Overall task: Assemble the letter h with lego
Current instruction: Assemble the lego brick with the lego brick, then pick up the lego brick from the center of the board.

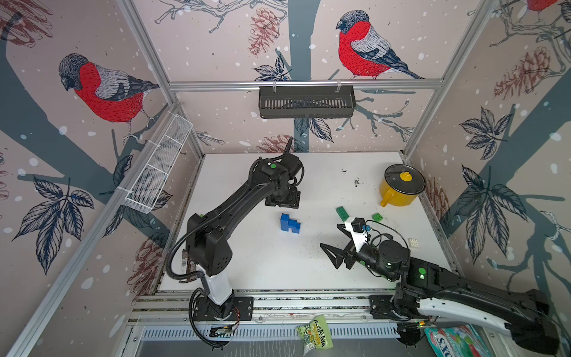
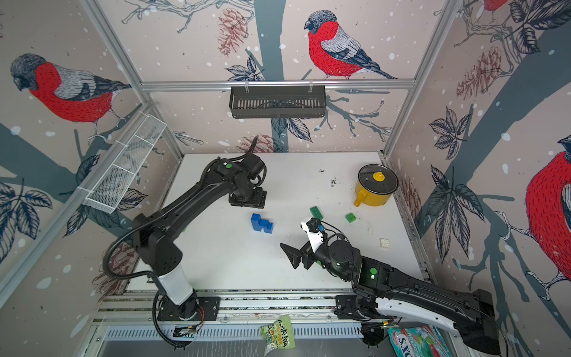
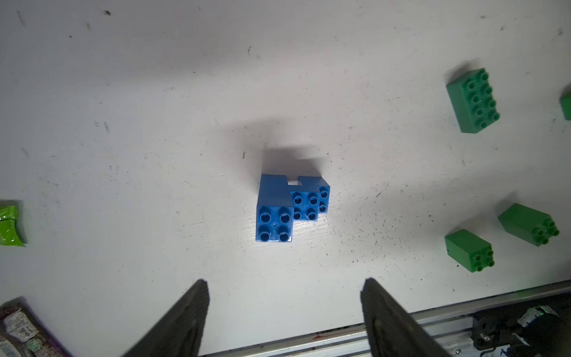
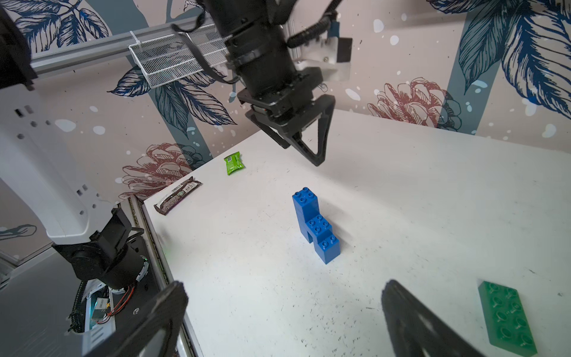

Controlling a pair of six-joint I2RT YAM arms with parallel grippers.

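Note:
The blue lego assembly (image 1: 290,222) (image 2: 262,223) stands free on the white table, a tall column with a lower stepped part beside it (image 4: 315,225) (image 3: 287,210). My left gripper (image 3: 285,284) (image 4: 309,145) hangs open above the table just behind it, nothing between the fingers. Right of the assembly my right gripper (image 1: 330,236) (image 4: 285,286) is open and empty. A flat green oblong brick (image 1: 342,212) (image 4: 506,318), a green square brick (image 1: 377,217) and a white brick (image 1: 413,242) lie to the right. The left wrist view shows four green bricks (image 3: 472,100) (image 3: 469,250) (image 3: 530,224).
A yellow pot with a glass lid (image 1: 401,185) stands at the back right. A light-green packet (image 4: 234,163) and a brown bar wrapper (image 4: 177,196) lie near the table's left edge. A black basket (image 1: 306,102) and a white wire basket (image 1: 157,167) hang on the frame.

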